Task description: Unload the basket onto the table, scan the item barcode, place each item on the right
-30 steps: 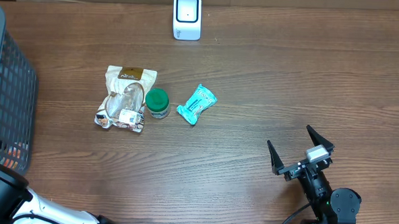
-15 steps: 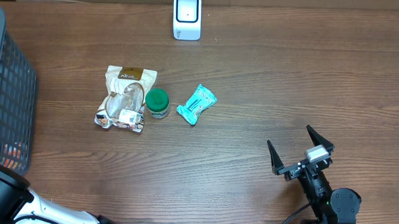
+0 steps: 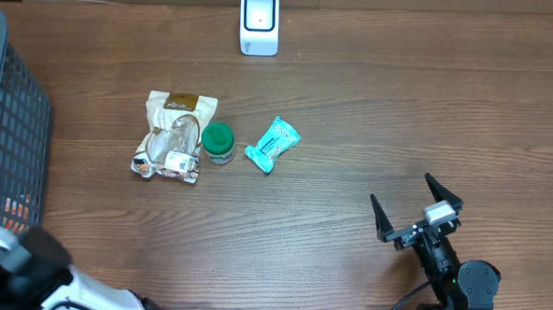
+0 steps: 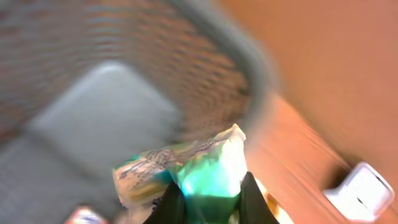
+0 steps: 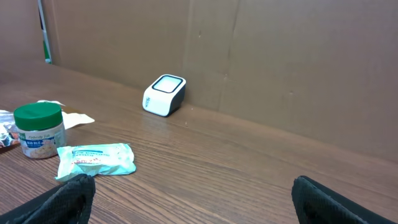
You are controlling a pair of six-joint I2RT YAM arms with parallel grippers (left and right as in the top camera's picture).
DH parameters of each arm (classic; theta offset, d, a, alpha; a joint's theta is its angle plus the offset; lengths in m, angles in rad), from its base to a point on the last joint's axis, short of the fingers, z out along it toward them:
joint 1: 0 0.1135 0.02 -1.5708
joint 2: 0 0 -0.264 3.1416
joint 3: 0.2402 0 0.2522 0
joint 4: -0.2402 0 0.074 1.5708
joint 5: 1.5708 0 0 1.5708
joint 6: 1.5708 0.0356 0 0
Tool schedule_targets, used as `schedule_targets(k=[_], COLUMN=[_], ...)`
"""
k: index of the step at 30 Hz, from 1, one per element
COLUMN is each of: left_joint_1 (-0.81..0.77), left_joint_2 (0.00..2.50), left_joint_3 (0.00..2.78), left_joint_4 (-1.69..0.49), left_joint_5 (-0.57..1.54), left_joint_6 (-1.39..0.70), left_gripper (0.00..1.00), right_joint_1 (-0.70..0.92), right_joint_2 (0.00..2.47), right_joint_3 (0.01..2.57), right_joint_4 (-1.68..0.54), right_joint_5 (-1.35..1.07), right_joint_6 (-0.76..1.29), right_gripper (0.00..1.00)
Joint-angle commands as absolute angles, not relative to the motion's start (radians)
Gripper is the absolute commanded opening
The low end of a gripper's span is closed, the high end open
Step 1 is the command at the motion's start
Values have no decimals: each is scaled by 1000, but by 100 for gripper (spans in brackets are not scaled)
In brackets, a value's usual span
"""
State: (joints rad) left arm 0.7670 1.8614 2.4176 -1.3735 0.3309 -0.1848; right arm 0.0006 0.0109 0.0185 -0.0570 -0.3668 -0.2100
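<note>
Currently the left pincer is pinching a crinkled green-and-white packet between its dark fingers. The packet is sticking up just past the tips, over the inside of the grey mesh basket; this view is heavily blurred. The white scanner is standing at the far edge of the bench, well apart from the basket. The right pincer is sitting near the front edge, jaws spread wide, well apart from every item. A snack bag, a green-lidded jar and a teal packet are lying mid-bench.
</note>
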Motion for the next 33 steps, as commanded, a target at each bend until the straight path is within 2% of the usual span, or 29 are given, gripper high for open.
schedule_targets(k=[1,4,5,15,20,26,28,29,30,33], left_joint_1=[573,350,228,-256,-384,-385,-382,-382,-382,-382], left_joint_2=[1823,1838,1848,2007,2178,2257,2259,2259,2259,2258], left_joint_3=[2433,2373,2310,1955,1951,1951,1951,1955,1964,2043], left_joint_4=[-1449,-1504,-1493,-1170,-1125,-1156,-1151,-1147,-1148,-1208], left_joint_5=[344,243,208,80,-78,-123,-118,-99,-80,-27], left_joint_6=[-125,-118,-109,-89,-90,-128,-139,-138,-133,-112], left_gripper=[4,4,4,4,4,5,46,60,66,70], right_joint_1=[2,2,2,2,2,2,2,2,2,2], right_joint_2=[5,5,5,5,5,5,5,5,5,5], right_joint_3=[8,8,8,8,8,8,8,8,8,8], right_joint_4=[-55,-55,-55,-55,-55,-55,-55,-55,-55,-55], right_joint_5=[-368,-368,-368,-368,-368,-368,-368,-368,-368,-368], right_joint_6=[-205,-205,-205,-205,-205,-205,-205,-205,-205,-205], right_gripper=[100,100,100,100,100,100,100,100,100,100])
